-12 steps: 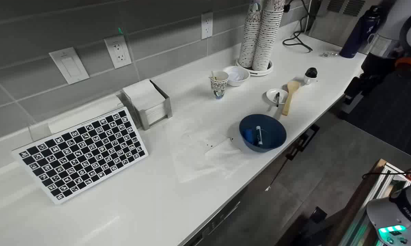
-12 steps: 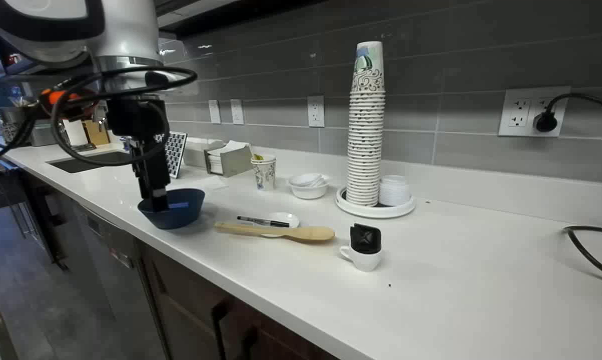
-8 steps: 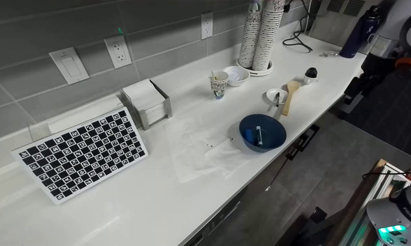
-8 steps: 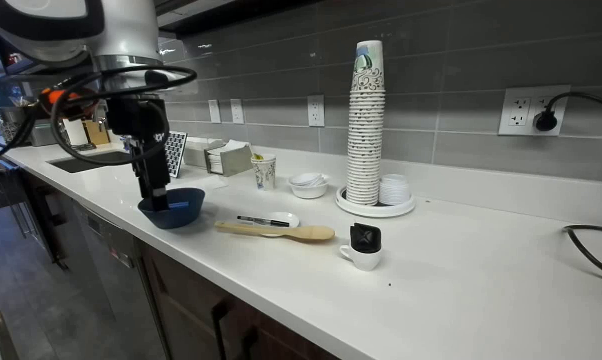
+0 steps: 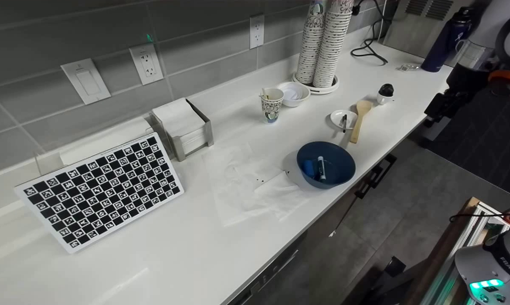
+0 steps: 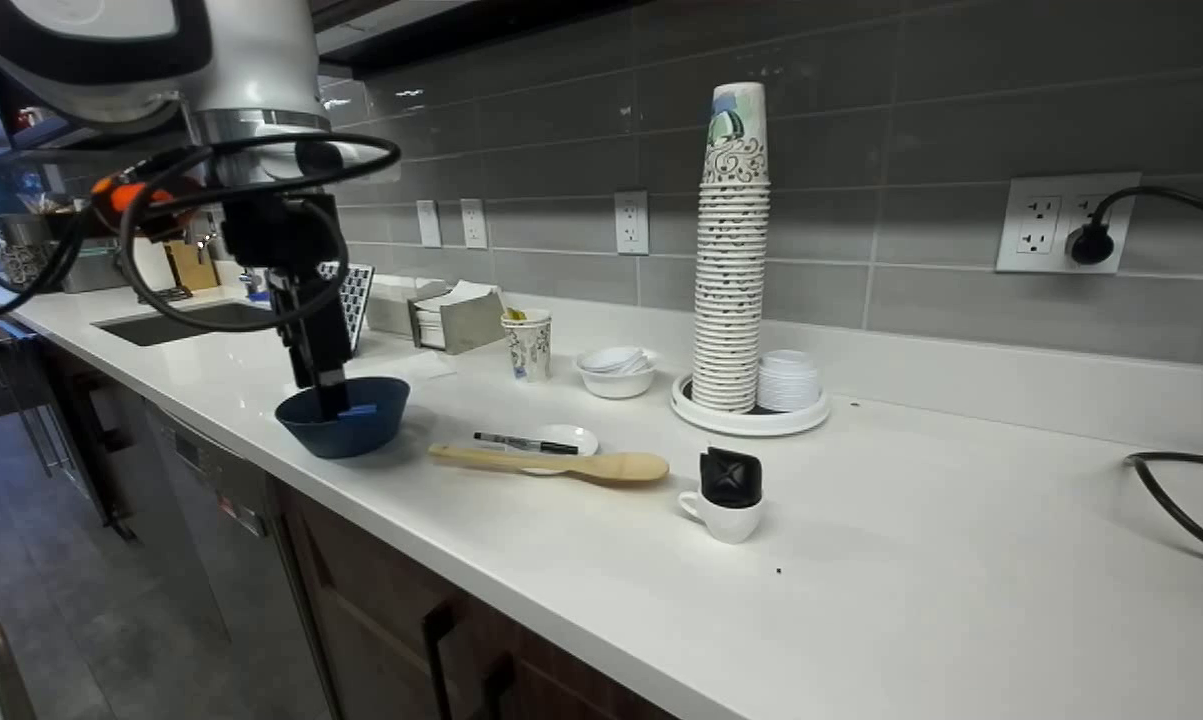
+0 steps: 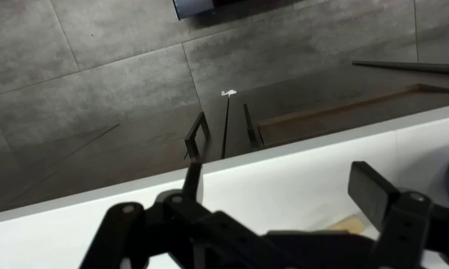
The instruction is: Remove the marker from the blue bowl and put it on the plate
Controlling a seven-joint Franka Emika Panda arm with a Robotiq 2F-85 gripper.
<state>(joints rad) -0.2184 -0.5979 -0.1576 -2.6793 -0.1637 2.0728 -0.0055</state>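
- Lying in the blue bowl (image 5: 339, 170), the marker (image 5: 321, 168) likely awaits lifting.
- The tool (image 7: 278, 177) hangs with fingers (image 7: 367, 194) apart, holding nothing, likely for straddling it.

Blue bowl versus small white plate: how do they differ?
The blue bowl is dark, the plate white. The bowl is clearly wider than the plate. The bowl has tall sides and the pale marker inside; the plate is low, with a dark pen across it, sticking past its rim. Both are round and stand on the white counter.
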